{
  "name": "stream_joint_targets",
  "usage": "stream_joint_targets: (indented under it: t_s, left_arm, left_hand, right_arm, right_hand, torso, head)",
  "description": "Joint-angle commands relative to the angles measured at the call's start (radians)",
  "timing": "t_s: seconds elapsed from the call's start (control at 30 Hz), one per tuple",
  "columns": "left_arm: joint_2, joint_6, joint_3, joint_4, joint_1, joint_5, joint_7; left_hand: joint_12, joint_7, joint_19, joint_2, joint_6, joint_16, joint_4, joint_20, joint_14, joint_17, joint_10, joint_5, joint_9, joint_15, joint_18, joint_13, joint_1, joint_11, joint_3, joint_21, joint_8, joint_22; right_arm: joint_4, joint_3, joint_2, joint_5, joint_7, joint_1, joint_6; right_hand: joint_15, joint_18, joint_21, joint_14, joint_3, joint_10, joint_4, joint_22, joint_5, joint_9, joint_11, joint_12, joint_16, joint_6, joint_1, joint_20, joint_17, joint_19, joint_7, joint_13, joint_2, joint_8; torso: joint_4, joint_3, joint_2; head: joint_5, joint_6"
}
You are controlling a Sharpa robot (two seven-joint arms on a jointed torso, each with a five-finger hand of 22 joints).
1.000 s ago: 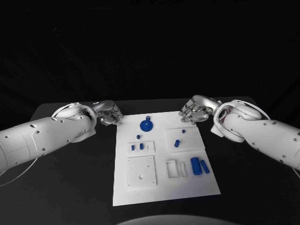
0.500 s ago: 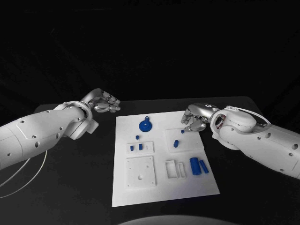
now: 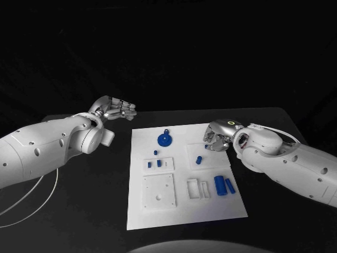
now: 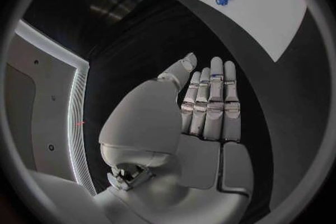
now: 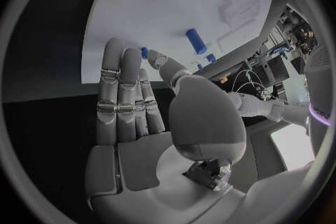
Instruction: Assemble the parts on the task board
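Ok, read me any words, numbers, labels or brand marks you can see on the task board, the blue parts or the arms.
None: no readable text appears in any view.
The task board is plain white, with no print.
The blue gear and the other blue parts carry no markings.
The left hand and right hand show no lettering or logos.

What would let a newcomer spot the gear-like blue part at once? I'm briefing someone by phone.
Start at the white task board in the middle of the black table. Go to its far end, between the two hands. There lies the round blue part, a flat toothed disc with a small tab on its rim; the other blue parts are small pegs or cylinders.
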Motion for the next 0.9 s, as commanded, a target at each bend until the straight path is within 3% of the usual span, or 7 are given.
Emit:
stream_joint_targets:
  t_s: [0.03, 0.37, 0.43, 0.47, 0.6, 0.8, 0.9]
  left_arm:
    - [0.000, 0.023, 0.001, 0.005, 0.002, 0.078, 0.040]
    - [-0.003, 0.032, 0.002, 0.004, 0.002, 0.089, 0.039]
    - [-0.003, 0.034, 0.002, 0.004, 0.002, 0.090, 0.037]
    - [-0.003, 0.035, 0.002, 0.004, 0.002, 0.090, 0.037]
    - [-0.003, 0.035, 0.002, 0.004, 0.002, 0.091, 0.033]
    - [-0.003, 0.034, 0.002, 0.002, 0.002, 0.091, 0.025]
    - [-0.002, 0.035, 0.002, 0.001, 0.002, 0.091, 0.023]
  left_hand:
    - [0.003, 0.007, 0.006, 0.011, -0.013, -0.010, 0.000, 0.006, 0.006, 0.004, -0.007, 0.004, -0.002, 0.002, -0.017, 0.000, -0.006, 0.002, -0.007, 0.001, -0.005, -0.016]
    - [0.004, 0.008, 0.015, 0.017, -0.019, -0.027, -0.005, 0.006, 0.010, 0.013, -0.010, 0.005, -0.001, 0.004, -0.017, 0.001, -0.010, 0.003, -0.018, 0.002, -0.003, -0.067]
    - [0.004, 0.008, 0.015, 0.018, -0.019, -0.027, -0.005, 0.006, 0.010, 0.013, -0.010, 0.005, -0.001, 0.004, -0.017, 0.001, -0.010, 0.003, -0.019, 0.002, -0.003, -0.068]
    - [0.004, 0.008, 0.016, 0.018, -0.019, -0.029, -0.005, 0.007, 0.010, 0.014, -0.011, 0.004, -0.001, 0.004, -0.018, 0.001, -0.011, 0.003, -0.021, 0.002, -0.003, -0.076]
    - [0.004, 0.008, 0.018, 0.019, -0.019, -0.030, -0.002, 0.007, 0.010, 0.016, -0.011, -0.002, -0.001, 0.005, -0.018, 0.001, -0.012, 0.003, -0.025, 0.002, -0.003, -0.089]
    - [0.004, 0.010, 0.025, 0.019, -0.029, -0.027, 0.000, 0.007, 0.012, 0.019, -0.012, -0.005, -0.001, 0.004, -0.018, 0.001, -0.011, 0.003, -0.031, 0.004, -0.002, -0.105]
    - [0.004, 0.010, 0.025, 0.019, -0.029, -0.027, 0.000, 0.007, 0.012, 0.019, -0.012, -0.005, -0.001, 0.004, -0.018, 0.001, -0.011, 0.003, -0.031, 0.004, -0.002, -0.105]
  right_arm:
    - [-0.006, -0.001, 0.004, -0.022, -0.001, -0.005, 0.019]
    - [-0.019, -0.006, 0.014, -0.015, 0.006, -0.009, 0.027]
    - [-0.022, -0.007, 0.015, -0.016, 0.001, -0.009, 0.026]
    - [-0.024, -0.008, 0.017, -0.017, -0.002, -0.009, 0.025]
    - [-0.030, -0.010, 0.021, -0.018, -0.008, -0.009, 0.019]
    - [-0.032, -0.016, 0.030, -0.017, -0.008, -0.010, 0.018]
    - [-0.034, -0.019, 0.033, -0.014, -0.007, -0.010, 0.020]
  right_hand:
    - [-0.003, 0.014, 0.007, -0.002, 0.009, 0.002, -0.001, 0.008, -0.001, -0.001, 0.003, -0.003, 0.006, -0.002, -0.001, 0.000, 0.003, -0.011, -0.001, 0.000, -0.011, -0.001]
    - [-0.006, 0.014, 0.040, -0.002, 0.051, 0.019, -0.008, 0.056, -0.004, 0.000, -0.001, -0.003, 0.015, 0.012, 0.000, -0.003, 0.014, -0.023, -0.004, 0.000, -0.005, -0.001]
    - [-0.008, 0.013, 0.050, -0.004, 0.074, 0.028, -0.005, 0.070, -0.014, 0.000, -0.005, -0.003, 0.019, 0.020, 0.000, -0.005, 0.018, -0.029, -0.006, 0.000, 0.003, -0.001]
    - [-0.012, 0.011, 0.054, -0.003, 0.096, 0.040, 0.004, 0.074, -0.042, 0.000, -0.010, -0.003, 0.022, 0.027, 0.001, -0.006, 0.021, -0.030, -0.009, 0.001, 0.022, -0.001]
    - [-0.015, 0.005, 0.072, -0.006, 0.164, 0.056, 0.016, 0.097, -0.062, 0.001, -0.014, -0.002, 0.042, 0.040, -0.014, -0.013, 0.044, -0.028, -0.011, 0.002, 0.017, -0.001]
    - [-0.016, 0.003, 0.084, -0.010, 0.164, 0.065, 0.026, 0.123, -0.054, 0.001, -0.017, -0.002, 0.057, 0.048, -0.013, -0.015, 0.067, -0.033, -0.013, 0.002, 0.010, 0.000]
    - [-0.016, 0.003, 0.084, -0.011, 0.162, 0.067, 0.030, 0.134, -0.061, 0.002, -0.018, -0.002, 0.060, 0.051, -0.011, -0.014, 0.075, -0.035, -0.014, 0.002, 0.017, 0.000]
  torso:
    - [-0.0007, -0.0007, 0.000]
    - [-0.0014, 0.0004, 0.000]
    - [-0.0012, 0.0009, 0.000]
    - [-0.0012, 0.0009, 0.000]
    - [-0.0018, 0.0014, 0.000]
    - [-0.0021, 0.0016, 0.000]
    - [-0.0019, 0.0012, 0.000]
  head:
    - [0.001, -0.002]
    - [0.002, -0.006]
    - [0.002, -0.006]
    - [0.002, -0.006]
    - [0.002, -0.006]
    - [0.002, -0.007]
    - [0.001, -0.008]
